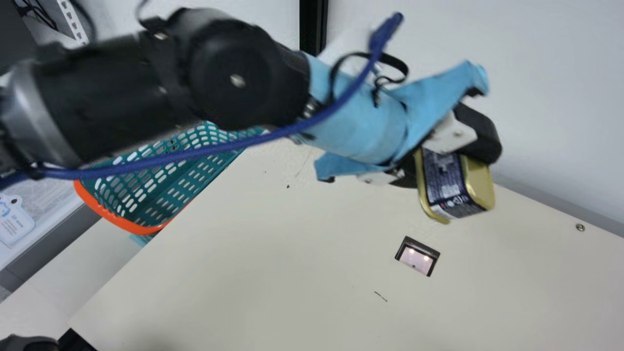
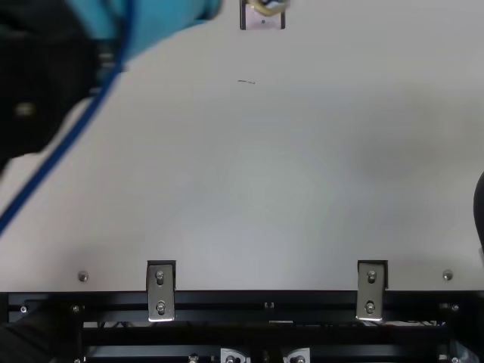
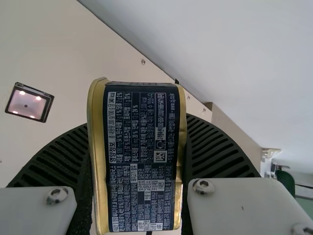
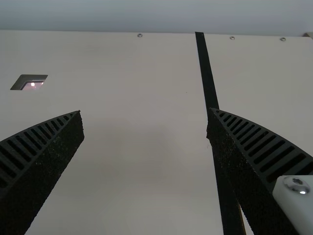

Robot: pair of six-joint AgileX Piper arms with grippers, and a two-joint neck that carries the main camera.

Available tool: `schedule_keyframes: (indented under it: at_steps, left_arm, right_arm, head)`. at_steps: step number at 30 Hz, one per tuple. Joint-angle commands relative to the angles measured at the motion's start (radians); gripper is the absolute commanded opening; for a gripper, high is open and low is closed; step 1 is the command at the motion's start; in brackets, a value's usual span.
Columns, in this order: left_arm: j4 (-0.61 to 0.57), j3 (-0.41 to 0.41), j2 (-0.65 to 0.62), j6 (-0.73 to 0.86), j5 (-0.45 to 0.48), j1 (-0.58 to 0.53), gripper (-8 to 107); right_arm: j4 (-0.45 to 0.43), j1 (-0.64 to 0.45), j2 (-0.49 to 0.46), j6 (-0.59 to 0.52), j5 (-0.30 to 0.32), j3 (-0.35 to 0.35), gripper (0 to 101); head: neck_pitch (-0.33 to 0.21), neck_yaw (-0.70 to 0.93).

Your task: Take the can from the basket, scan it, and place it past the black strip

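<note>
"Main view: your can (image 1: 451, 187) is held above the table (image 1: 273, 243), at one o'clock from the scanner window (image 1: 413, 261). Your left gripper (image 1: 447, 157) has it pinched."

"So your next job looks like the scan. How should you do it well?"

"Bring it low over the window, nice and slow. Turn it bit by bit so the right side faces down. Don't bump it, or it could slip."

"Any writing for you?"

"Left wrist view gives you a dark label (image 3: 142, 196) with tiny pale print and a little square code (image 3: 160, 156)."

"And farther out?"

"In the main view, your basket (image 1: 109, 217) sits between nine and ten o'clock from the window. Right wrist view has your black strip (image 4: 207, 78), to pass after scanning, and your right gripper (image 4: 145, 114), spread wide."
</note>
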Motion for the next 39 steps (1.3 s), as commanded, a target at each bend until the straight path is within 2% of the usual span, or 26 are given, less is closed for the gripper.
schedule_keyframes:
  at_steps: [1,16,22,31,39]
  left_arm:
    - [0.000,0.000,0.000,0.000,0.000,0.000,10]
    - [0.009,0.006,0.015,0.018,-0.019,-0.001,10]
    - [0.069,0.035,0.055,-0.034,-0.059,-0.002,10]
    - [0.125,0.080,0.123,-0.142,-0.129,0.062,10]
    - [0.142,0.139,0.165,-0.110,-0.209,0.098,10]
  right_arm:
    - [0.000,0.000,0.000,0.000,0.000,0.000,101]
    - [0.001,0.000,0.000,0.000,0.000,0.000,101]
    - [0.001,0.000,0.000,0.000,0.000,0.000,101]
    - [0.001,0.000,0.000,0.000,0.000,0.000,101]
    - [0.001,0.000,0.000,0.000,0.000,0.000,101]
  head:
    - [-0.023,0.014]
    - [-0.023,0.014]
    - [-0.023,0.014]
    - [-0.023,0.014]
    - [-0.023,0.014]
